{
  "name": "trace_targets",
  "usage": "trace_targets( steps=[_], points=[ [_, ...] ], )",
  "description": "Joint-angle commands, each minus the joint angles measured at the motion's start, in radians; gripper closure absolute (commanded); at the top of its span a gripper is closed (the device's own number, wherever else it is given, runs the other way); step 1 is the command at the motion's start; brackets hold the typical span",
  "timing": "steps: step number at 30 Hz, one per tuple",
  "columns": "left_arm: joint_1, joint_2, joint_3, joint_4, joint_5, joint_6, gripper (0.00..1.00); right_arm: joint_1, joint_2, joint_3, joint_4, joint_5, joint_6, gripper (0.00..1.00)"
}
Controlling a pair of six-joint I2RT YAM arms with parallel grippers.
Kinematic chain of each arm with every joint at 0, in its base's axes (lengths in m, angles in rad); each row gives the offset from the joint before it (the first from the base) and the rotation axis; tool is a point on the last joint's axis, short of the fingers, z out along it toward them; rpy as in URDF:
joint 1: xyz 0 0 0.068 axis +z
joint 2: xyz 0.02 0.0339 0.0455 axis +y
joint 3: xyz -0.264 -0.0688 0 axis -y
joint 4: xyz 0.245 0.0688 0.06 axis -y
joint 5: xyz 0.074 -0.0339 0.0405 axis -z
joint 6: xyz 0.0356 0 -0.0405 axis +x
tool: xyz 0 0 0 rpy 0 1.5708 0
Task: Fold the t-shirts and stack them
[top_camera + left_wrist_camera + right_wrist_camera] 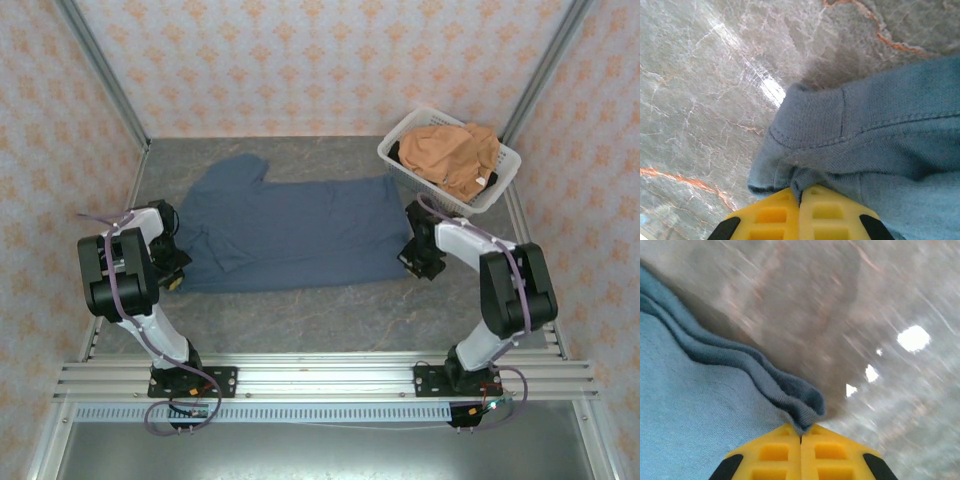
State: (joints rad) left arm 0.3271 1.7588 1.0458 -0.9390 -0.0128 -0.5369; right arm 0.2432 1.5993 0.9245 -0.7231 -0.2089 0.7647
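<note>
- slate-blue t-shirt (290, 230) lying spread flat across the middle of the desk (330, 315), 1 sleeve sticking out at the far-left; already doubled over lengthwise
- orange-tan t-shirt (452, 150) sitting bunched up in the white basket (420, 187) at the far-right corner, well apart from both claws
- left claw (800, 192) closed, pinching the hemmed edge of the slate-blue t-shirt at its near-left corner
- right claw (801, 430) closed, pinching a doubled-over edge at the near-right corner; wrist view is looking blurry here
- progress: looking very early, 0 of 2 shirts folded, nothing stacked
- step in hand: probably both claws pulling the near edge toward the near side to straighten the half-folded shirt
- remaining: finishing the blue folds, pulling the orange one out, folding it, stacking the 2
</note>
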Motion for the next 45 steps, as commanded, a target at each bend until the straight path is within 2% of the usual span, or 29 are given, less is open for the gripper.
trace_targets(
  steps=[1, 5, 8, 15, 18, 23, 26, 28, 29, 32, 34, 36, 38, 45],
  points=[
    [0.001, -0.044, -0.046, -0.043, -0.118, 0.061, 1.0, 0.013, -0.099, -0.076, -0.139, 0.074, 0.053, 1.0],
    [-0.005, -0.063, -0.087, -0.046, -0.108, 0.073, 0.99, 0.041, -0.196, -0.155, -0.193, 0.079, 0.08, 1.0],
    [-0.022, -0.075, -0.077, -0.067, -0.142, 0.06, 0.95, 0.049, -0.25, -0.191, -0.245, 0.116, 0.09, 1.0],
    [-0.051, -0.044, -0.04, -0.057, -0.176, 0.06, 0.84, 0.049, -0.297, -0.235, -0.23, 0.136, 0.096, 1.0],
    [-0.069, -0.034, -0.025, -0.057, -0.177, 0.055, 0.74, 0.049, -0.293, -0.23, -0.225, 0.131, 0.1, 0.99],
    [-0.113, -0.107, 0.004, -0.09, -0.234, 0.02, 0.68, 0.05, -0.346, -0.199, -0.285, 0.132, 0.126, 0.63],
    [-0.185, -0.211, 0.027, -0.113, -0.266, 0.009, 0.58, 0.053, -0.41, -0.151, -0.343, 0.188, 0.121, 0.53],
    [-0.236, -0.282, 0.021, -0.091, -0.176, -0.036, 0.56, 0.062, -0.467, -0.124, -0.311, 0.194, 0.091, 0.5],
    [-0.265, -0.31, 0.006, -0.064, -0.098, -0.056, 0.56, 0.066, -0.493, -0.13, -0.245, 0.151, 0.056, 0.49],
    [-0.342, -0.341, -0.082, 0.055, 0.163, -0.162, 0.56, 0.082, -0.532, -0.17, 0.001, -0.044, -0.02, 0.42],
    [-0.403, -0.335, -0.134, 0.124, 0.258, -0.238, 0.56, 0.088, -0.529, -0.197, 0.189, -0.218, -0.054, 0.38],
    [-0.457, -0.331, -0.176, 0.167, 0.286, -0.307, 0.56, 0.1, -0.511, -0.199, 0.307, -0.335, -0.062, 0.33],
    [-0.482, -0.318, -0.21, 0.195, 0.293, -0.346, 0.57, 0.111, -0.484, -0.177, 0.341, -0.385, -0.077, 0.31],
    [-0.497, -0.249, -0.242, 0.246, 0.315, -0.381, 0.6, 0.113, -0.447, -0.156, 0.327, -0.387, -0.085, 0.3]
  ],
)
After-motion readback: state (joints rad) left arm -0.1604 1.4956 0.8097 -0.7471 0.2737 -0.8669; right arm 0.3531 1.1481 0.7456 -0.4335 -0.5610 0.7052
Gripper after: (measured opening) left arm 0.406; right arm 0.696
